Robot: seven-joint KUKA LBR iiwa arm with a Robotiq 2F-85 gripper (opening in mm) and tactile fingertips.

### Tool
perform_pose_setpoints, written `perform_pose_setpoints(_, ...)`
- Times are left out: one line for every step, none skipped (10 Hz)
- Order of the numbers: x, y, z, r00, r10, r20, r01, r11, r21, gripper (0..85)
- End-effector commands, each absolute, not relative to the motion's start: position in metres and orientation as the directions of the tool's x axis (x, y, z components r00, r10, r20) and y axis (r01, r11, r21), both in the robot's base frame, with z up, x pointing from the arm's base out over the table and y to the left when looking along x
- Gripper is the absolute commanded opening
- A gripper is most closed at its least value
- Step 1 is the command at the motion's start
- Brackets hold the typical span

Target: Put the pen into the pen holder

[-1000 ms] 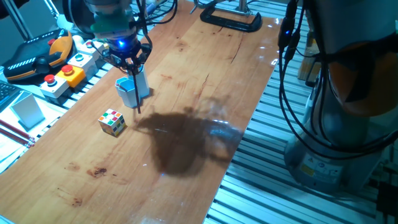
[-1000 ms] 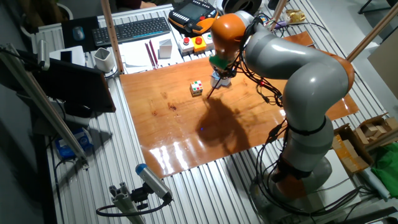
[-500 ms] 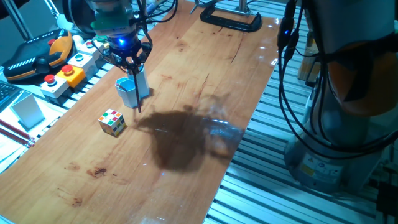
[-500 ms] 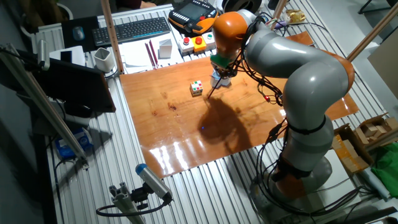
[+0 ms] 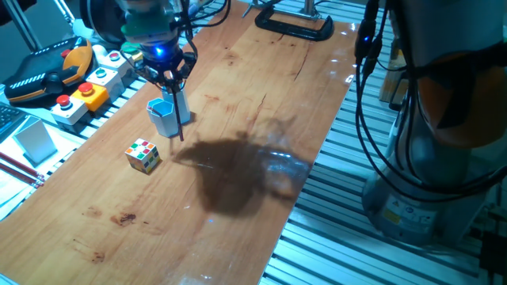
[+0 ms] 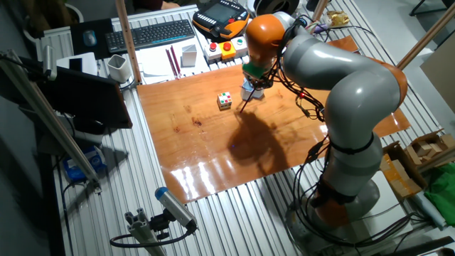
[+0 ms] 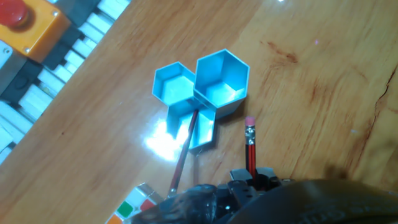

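A: Gripper [image 7: 250,180] is clamping the pen [image 7: 250,148] near its upper end, so it's hanging vertical, pale end down, ready for a straight drop.

B: Lined up with the pen holder [image 7: 222,79]?

A: Not quite, the tip is sitting beside the rim, above the table [image 7: 311,93].

B: Obstacles?

A: Shorter hexagonal cup [image 7: 175,87] is touching the holder. Colour cube [image 5: 142,154] is staying clear; button box [image 5: 83,96] is off the board.

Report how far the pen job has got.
Done: the pincer grips the pen, lifted above the table. In hand: its pale tip hangs beside the pen holder, not over its opening. Left: line it up over the holder, lower it in and let go.
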State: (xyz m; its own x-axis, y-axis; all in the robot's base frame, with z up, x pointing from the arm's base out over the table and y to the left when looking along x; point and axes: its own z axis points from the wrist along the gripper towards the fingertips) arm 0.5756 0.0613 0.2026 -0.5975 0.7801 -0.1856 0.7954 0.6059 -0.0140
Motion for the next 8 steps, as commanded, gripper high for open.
perform_pose_setpoints(0.5757,0.061,0.2027,-0.595,0.781,-0.189,0.797,0.603,-0.017,0.7)
perform_pose_setpoints(0.5757,0.061,0.2027,-0.599,0.777,-0.193,0.794,0.607,-0.02,0.7)
perform_pose_setpoints(0.5757,0.061,0.2027,-0.6,0.773,-0.205,0.793,0.608,-0.029,0.7)
perform_pose_setpoints(0.5757,0.061,0.2027,-0.595,0.773,-0.22,0.797,0.603,-0.036,0.7)
perform_pose_setpoints(0.5757,0.061,0.2027,-0.592,0.77,-0.238,0.798,0.602,-0.036,0.7)
perform_pose_setpoints(0.5757,0.061,0.2027,-0.601,0.76,-0.245,0.79,0.612,-0.041,0.7)
perform_pose_setpoints(0.5757,0.061,0.2027,-0.61,0.75,-0.255,0.782,0.622,-0.041,0.7)
perform_pose_setpoints(0.5757,0.061,0.2027,-0.613,0.745,-0.262,0.778,0.627,-0.035,0.7)
